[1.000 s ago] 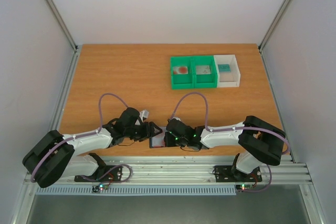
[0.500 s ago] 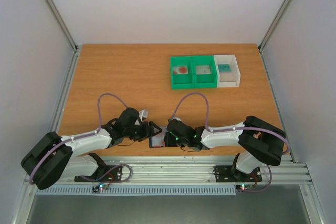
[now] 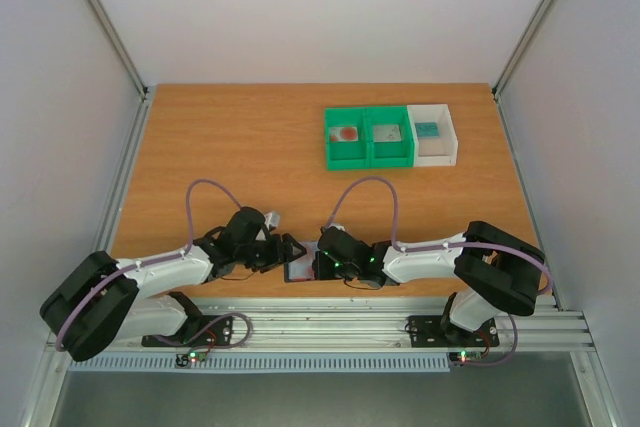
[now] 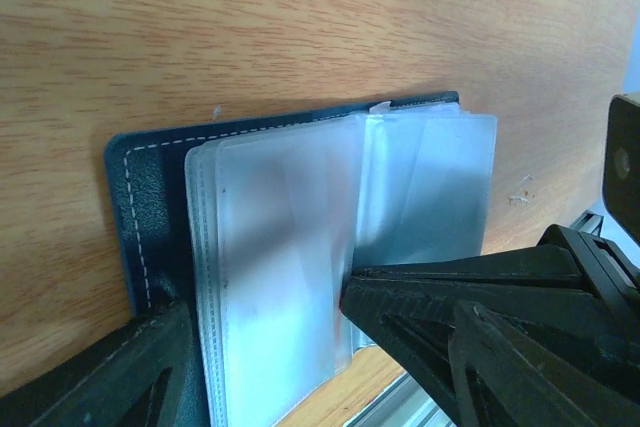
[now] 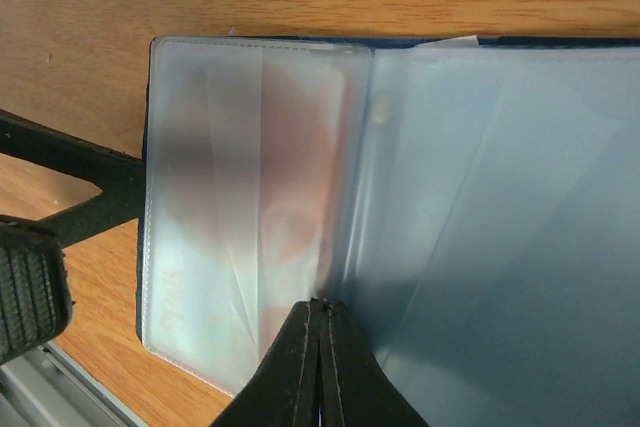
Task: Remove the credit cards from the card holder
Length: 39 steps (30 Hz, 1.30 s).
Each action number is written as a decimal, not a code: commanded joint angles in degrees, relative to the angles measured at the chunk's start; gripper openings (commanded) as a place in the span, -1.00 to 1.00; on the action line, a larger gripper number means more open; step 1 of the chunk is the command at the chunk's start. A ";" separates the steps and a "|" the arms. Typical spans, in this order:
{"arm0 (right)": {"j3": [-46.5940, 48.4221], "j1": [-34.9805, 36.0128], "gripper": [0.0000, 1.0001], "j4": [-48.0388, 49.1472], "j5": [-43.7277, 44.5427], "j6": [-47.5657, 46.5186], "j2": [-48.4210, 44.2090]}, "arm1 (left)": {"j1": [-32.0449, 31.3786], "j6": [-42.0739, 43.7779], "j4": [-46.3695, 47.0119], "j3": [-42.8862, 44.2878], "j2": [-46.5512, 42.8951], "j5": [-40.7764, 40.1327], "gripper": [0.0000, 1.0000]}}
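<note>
Right gripper (image 5: pixel 320 307), tips pressed together, sits on the fold of the open holder (image 5: pixel 520 197) at the table's (image 3: pixel 250 147) 6 o'clock edge; the red card (image 5: pixel 290 197) lies sleeved at its 11 o'clock, long axis 12-to-6. Left gripper (image 4: pixel 265 305), fingers apart, straddles the sleeves (image 4: pixel 270 217).
</note>
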 commanded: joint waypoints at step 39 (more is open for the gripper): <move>-1.04 -0.27 -0.98 -0.92 0.39 1.72 2.07 | -0.34 -1.03 8.25 -1.19 0.07 3.79 0.05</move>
